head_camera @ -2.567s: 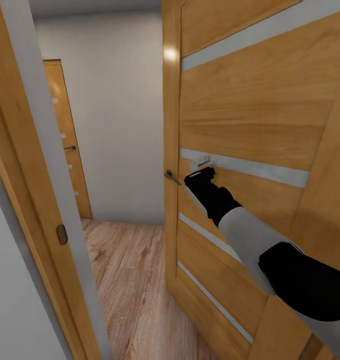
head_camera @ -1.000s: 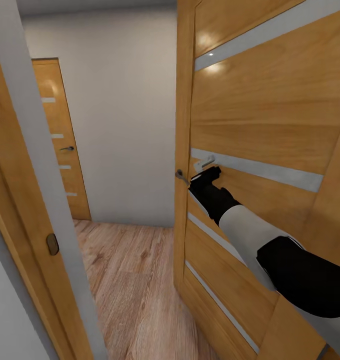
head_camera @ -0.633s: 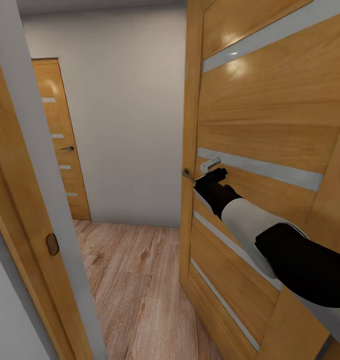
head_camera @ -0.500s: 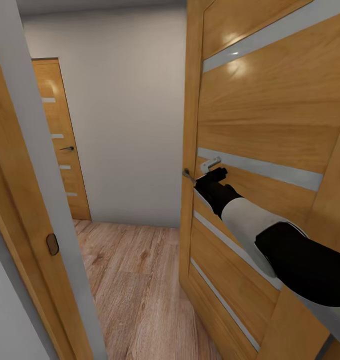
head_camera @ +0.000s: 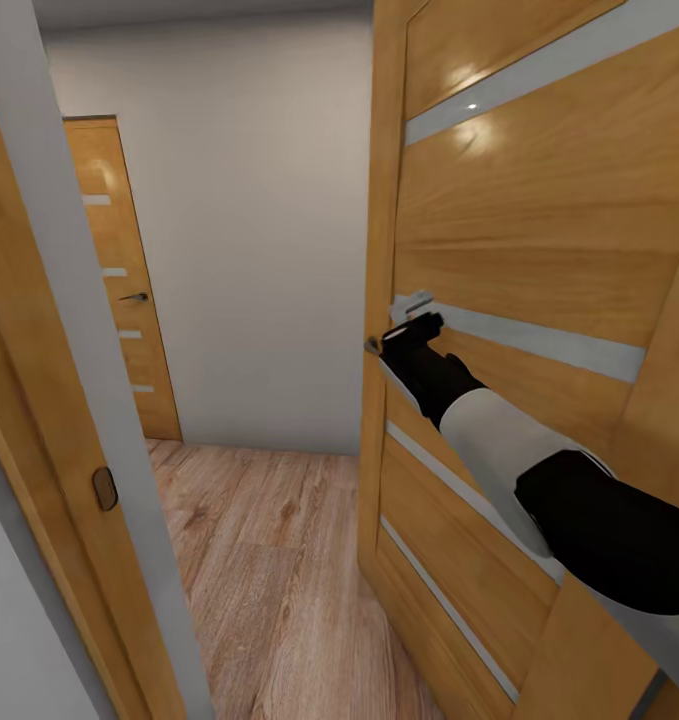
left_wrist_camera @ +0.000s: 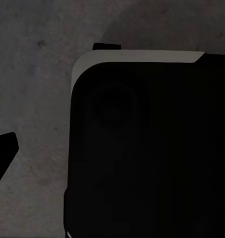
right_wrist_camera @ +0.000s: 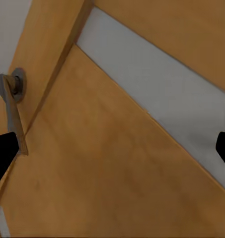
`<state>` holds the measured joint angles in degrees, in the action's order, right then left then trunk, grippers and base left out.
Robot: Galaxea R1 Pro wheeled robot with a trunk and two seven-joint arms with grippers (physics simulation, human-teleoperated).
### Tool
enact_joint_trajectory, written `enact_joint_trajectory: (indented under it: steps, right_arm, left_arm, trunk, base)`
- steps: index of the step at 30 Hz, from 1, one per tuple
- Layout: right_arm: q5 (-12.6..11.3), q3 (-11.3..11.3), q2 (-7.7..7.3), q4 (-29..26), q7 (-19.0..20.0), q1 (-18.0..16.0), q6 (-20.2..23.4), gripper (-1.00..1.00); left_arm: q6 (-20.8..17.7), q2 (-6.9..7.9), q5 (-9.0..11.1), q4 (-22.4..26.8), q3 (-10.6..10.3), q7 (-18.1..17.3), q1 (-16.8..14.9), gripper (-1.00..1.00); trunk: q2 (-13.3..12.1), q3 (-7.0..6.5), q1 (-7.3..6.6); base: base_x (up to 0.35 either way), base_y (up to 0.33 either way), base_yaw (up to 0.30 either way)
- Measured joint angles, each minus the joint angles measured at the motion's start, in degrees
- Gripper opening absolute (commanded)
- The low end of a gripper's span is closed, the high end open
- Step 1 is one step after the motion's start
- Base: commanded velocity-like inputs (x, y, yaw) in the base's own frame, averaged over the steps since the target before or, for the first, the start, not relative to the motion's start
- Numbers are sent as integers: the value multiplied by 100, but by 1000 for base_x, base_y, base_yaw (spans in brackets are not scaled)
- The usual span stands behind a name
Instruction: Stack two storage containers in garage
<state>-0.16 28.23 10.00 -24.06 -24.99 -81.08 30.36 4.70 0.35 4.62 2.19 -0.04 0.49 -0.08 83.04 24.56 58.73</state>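
The two storage containers are out of view. My right arm reaches forward to a wooden door [head_camera: 519, 230] with grey stripes. The right gripper [head_camera: 412, 308] is at the door face, just above and beside the lever handle [head_camera: 372, 345], near the door's free edge. In the right wrist view the right gripper [right_wrist_camera: 112, 151] is open, its dark fingertips [right_wrist_camera: 3, 153] spread wide with only the door panel between them, and the handle [right_wrist_camera: 10, 99] lies off to one side. One dark fingertip [left_wrist_camera: 3, 153] of my left gripper hangs over a dark grey surface [left_wrist_camera: 33, 74].
The door stands partly open onto a hallway with light wood plank flooring [head_camera: 269, 560] and a pale wall. A door frame [head_camera: 69, 330] is close on my left. Another shut wooden door [head_camera: 119, 280] is at the far left. A black robot part [left_wrist_camera: 152, 148] sits under the left wrist.
Over the earlier frames the door edge moved right as the door swung wider and the view shifted. In the last half second my right gripper rose slightly and moved toward the door's edge.
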Motion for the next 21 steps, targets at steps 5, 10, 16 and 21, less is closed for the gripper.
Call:
enact_joint_trajectory:
  steps: [5, 10, 16, 21]
  right_arm:
    - [-4, 0, 0, -16, 189, 122, -12, 100]
    - [0, 6, 0, -18, 242, 214, -42, 100]
    - [-1, 4, 0, -19, 246, 222, -25, 100]
    - [-1, 3, 0, -19, 247, 222, -23, 100]
  left_arm:
    - [0, -1, 0, 0, 13, 2, 0, 100]
    - [0, 0, 5, 0, 23, 2, 0, 100]
    - [0, 0, 8, 0, 29, 2, 0, 100]
    - [0, 0, 15, 0, 33, 6, 0, 100]
  trunk:
    - [0, 0, 0]
    - [0, 0, 0]
    - [0, 0, 0]
    - [0, 0, 0]
  base:
    - [0, 0, 0]
    - [0, 0, 0]
    - [0, 0, 0]
    - [1, 0, 0]
